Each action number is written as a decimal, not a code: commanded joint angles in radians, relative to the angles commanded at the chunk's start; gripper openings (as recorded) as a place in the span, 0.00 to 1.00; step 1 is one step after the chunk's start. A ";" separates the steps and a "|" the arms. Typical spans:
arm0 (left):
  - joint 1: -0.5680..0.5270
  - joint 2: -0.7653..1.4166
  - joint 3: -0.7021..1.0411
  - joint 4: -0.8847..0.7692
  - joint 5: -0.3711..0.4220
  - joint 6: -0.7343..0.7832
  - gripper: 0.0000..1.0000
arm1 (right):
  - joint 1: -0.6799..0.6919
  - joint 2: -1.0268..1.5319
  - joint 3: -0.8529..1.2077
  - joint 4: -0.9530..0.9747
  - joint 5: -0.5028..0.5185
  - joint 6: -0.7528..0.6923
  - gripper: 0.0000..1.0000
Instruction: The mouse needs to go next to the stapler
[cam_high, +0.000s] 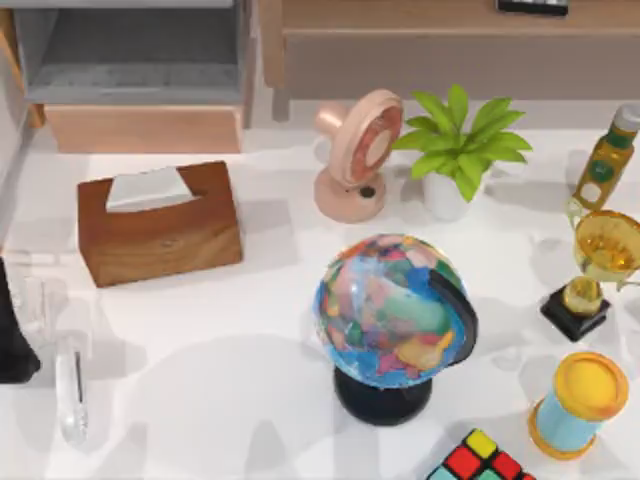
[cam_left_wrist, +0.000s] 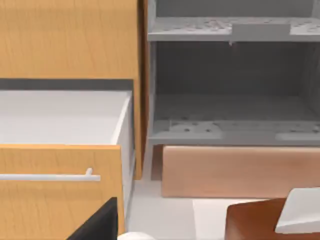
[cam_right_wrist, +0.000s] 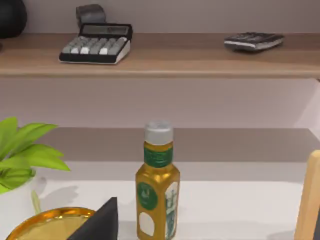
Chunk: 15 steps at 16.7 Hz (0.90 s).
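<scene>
Where the mouse and stapler lie I cannot tell. A pale rounded sliver (cam_left_wrist: 132, 236) at the left wrist view's bottom edge is too small to name. The left arm (cam_high: 12, 330) sits at the top view's left edge, beside a clear glass-like object (cam_high: 70, 395). How wide the left gripper (cam_left_wrist: 97, 224) or the right gripper (cam_right_wrist: 99, 221) stands, I cannot tell. The step in hand is probably locating the mouse. It is best to identify it first, then approach low, clear of the wooden tissue box (cam_high: 160, 225) and the tall multicoloured globe (cam_high: 392, 312).
</scene>
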<state>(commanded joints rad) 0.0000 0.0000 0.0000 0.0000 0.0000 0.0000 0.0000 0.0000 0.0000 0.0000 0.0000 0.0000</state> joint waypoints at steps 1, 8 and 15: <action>0.000 0.000 0.000 0.000 0.000 0.000 1.00 | 0.000 0.000 0.000 0.000 0.000 0.000 1.00; 0.019 0.213 0.210 -0.130 0.017 0.060 1.00 | 0.000 0.000 0.000 0.000 0.000 0.000 1.00; 0.101 0.900 0.885 -0.495 0.041 0.218 1.00 | 0.000 0.000 0.000 0.000 0.000 0.000 1.00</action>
<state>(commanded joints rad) 0.1008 0.8997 0.8847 -0.4952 0.0407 0.2183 0.0000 0.0000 0.0000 0.0000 0.0000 0.0000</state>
